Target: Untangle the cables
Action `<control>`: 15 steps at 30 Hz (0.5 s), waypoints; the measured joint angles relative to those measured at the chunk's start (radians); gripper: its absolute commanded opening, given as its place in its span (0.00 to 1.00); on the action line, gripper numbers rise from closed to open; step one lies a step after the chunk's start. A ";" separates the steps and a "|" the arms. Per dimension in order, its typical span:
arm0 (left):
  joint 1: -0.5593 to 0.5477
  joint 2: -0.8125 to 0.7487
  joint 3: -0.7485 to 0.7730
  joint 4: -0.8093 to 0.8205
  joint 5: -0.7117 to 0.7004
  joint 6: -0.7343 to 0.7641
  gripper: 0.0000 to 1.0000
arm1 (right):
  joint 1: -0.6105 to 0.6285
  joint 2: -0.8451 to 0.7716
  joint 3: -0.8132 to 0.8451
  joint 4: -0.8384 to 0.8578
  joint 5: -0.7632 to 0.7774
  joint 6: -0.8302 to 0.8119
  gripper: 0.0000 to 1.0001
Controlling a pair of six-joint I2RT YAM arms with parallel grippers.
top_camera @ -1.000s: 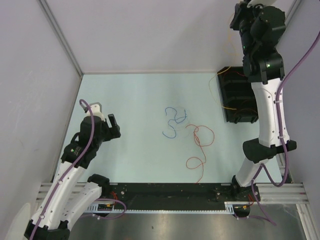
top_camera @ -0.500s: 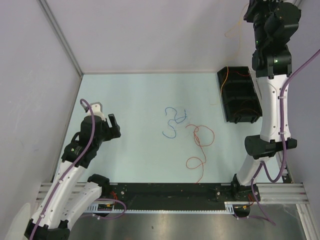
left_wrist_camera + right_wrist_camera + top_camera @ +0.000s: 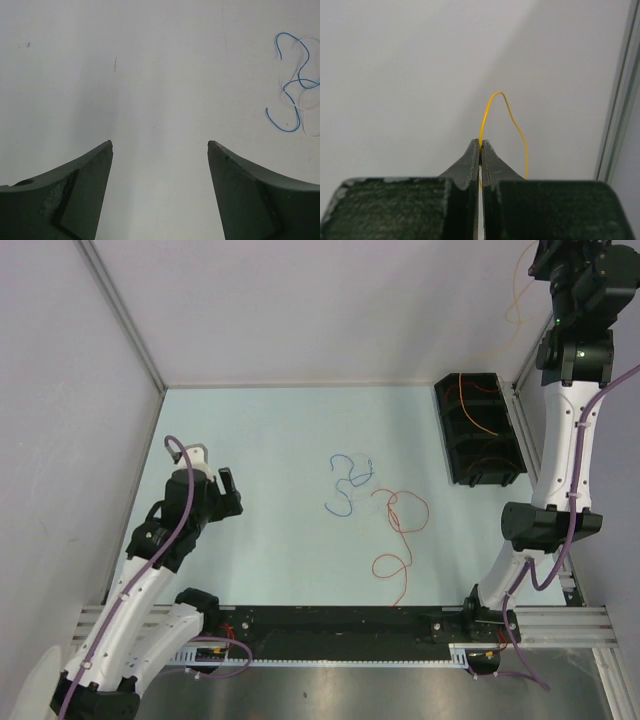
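Observation:
A blue cable [image 3: 347, 480] lies curled mid-table, with a thin white cable [image 3: 306, 112] tangled beside it; the blue one also shows in the left wrist view [image 3: 290, 90]. A red cable [image 3: 398, 530] lies in loops just right of it. An orange cable [image 3: 480, 410] lies in the black tray [image 3: 455, 455]. My right gripper [image 3: 480, 142] is raised high at the back right, shut on a yellow cable [image 3: 505, 115] that dangles from it [image 3: 520, 295]. My left gripper [image 3: 160, 145] is open and empty over bare table at the left.
White enclosure walls stand at the left, back and right. A metal post [image 3: 530, 350] runs beside the tray. A black rail [image 3: 330, 635] lines the near edge.
My right gripper has moved right, carrying the yellow cable with it. The left arm has barely moved.

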 measured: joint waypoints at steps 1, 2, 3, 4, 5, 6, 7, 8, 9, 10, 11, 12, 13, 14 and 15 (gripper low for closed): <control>0.000 0.003 0.000 0.000 0.000 0.000 0.81 | -0.013 0.001 -0.008 0.010 -0.016 0.007 0.00; 0.000 0.008 0.000 0.000 0.000 0.000 0.81 | -0.029 0.004 -0.015 0.024 -0.034 0.018 0.00; 0.000 0.011 0.000 0.000 0.000 0.000 0.81 | -0.042 0.008 -0.018 0.035 -0.050 0.028 0.00; 0.000 0.015 0.000 0.000 0.000 0.000 0.81 | -0.061 0.015 -0.019 0.052 -0.072 0.039 0.00; 0.000 0.017 0.000 0.000 0.000 0.000 0.81 | -0.075 0.024 -0.020 0.066 -0.090 0.050 0.00; 0.000 0.019 0.000 0.000 0.000 0.000 0.81 | -0.087 0.032 -0.021 0.078 -0.108 0.060 0.00; 0.000 0.020 0.000 0.000 0.000 0.000 0.81 | -0.101 0.040 -0.025 0.093 -0.129 0.072 0.00; 0.000 0.020 0.000 0.000 0.000 0.000 0.81 | -0.114 0.049 -0.031 0.106 -0.151 0.081 0.00; 0.000 0.020 0.000 0.000 0.000 0.000 0.81 | -0.128 0.057 -0.040 0.124 -0.178 0.093 0.00; 0.000 0.020 0.000 0.000 0.000 0.000 0.81 | -0.141 0.066 -0.047 0.134 -0.198 0.101 0.00; 0.000 0.020 0.000 0.000 0.000 0.000 0.81 | -0.152 0.075 -0.052 0.144 -0.218 0.108 0.00; 0.000 0.020 0.000 0.000 0.000 0.000 0.80 | -0.159 0.084 -0.056 0.150 -0.235 0.114 0.00; 0.000 0.021 0.000 0.000 0.000 0.000 0.81 | -0.169 0.093 -0.058 0.159 -0.253 0.122 0.00; 0.000 0.021 0.000 0.000 0.000 0.000 0.81 | -0.177 0.103 -0.059 0.164 -0.270 0.128 0.00; 0.000 0.022 0.000 0.000 0.000 0.000 0.80 | -0.186 0.114 -0.059 0.168 -0.288 0.135 0.00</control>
